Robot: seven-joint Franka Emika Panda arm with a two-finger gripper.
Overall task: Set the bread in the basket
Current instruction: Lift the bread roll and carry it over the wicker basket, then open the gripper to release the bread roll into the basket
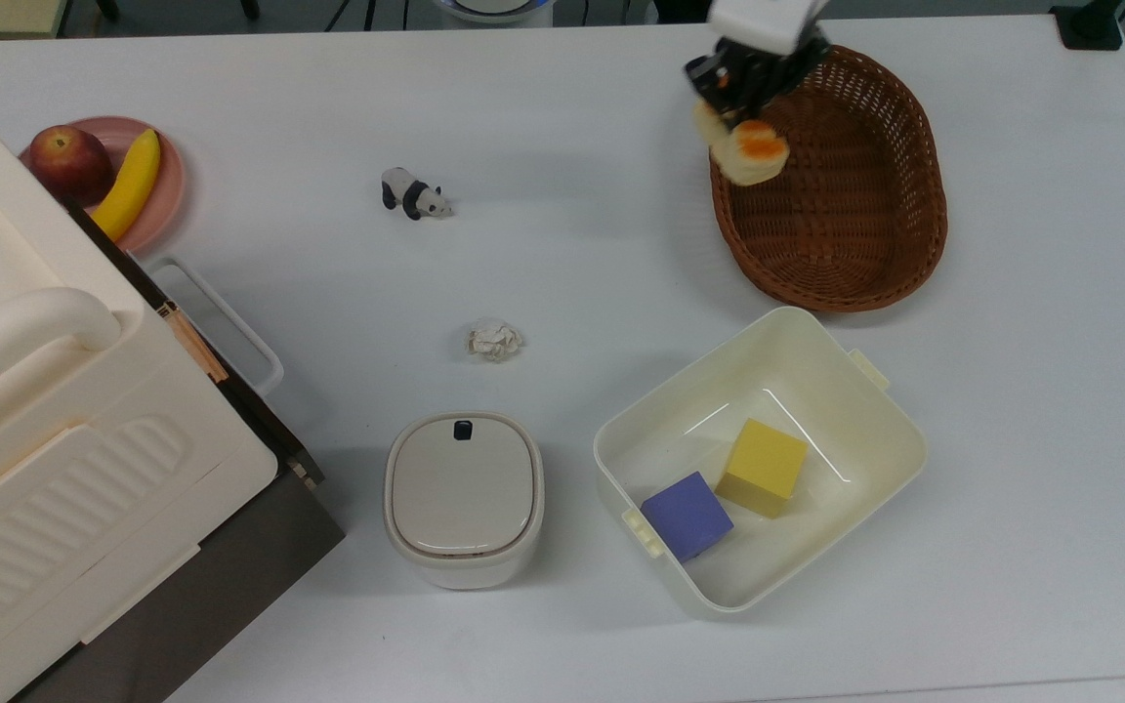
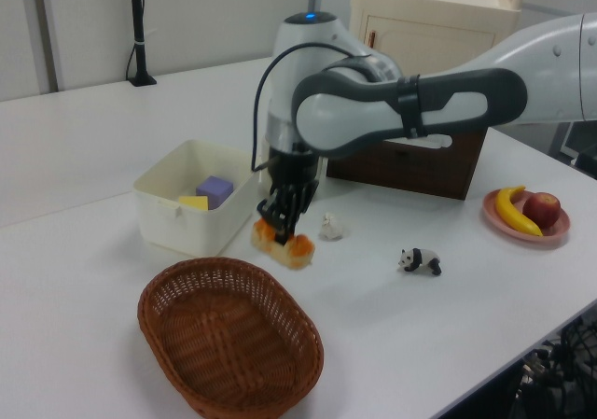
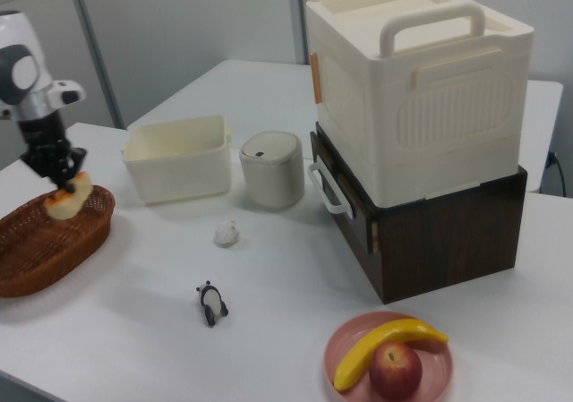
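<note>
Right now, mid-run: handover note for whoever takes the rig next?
Gripper: shut on the bread, loaf hanging below the fingers, clear of the table.
Basket: empty. In the top view the bread overlaps its left rim; in the right view it hangs just above the rim.
Done: grasp, lift, carry to the basket's edge.
Left: move over the basket's middle, lower, release.
</note>
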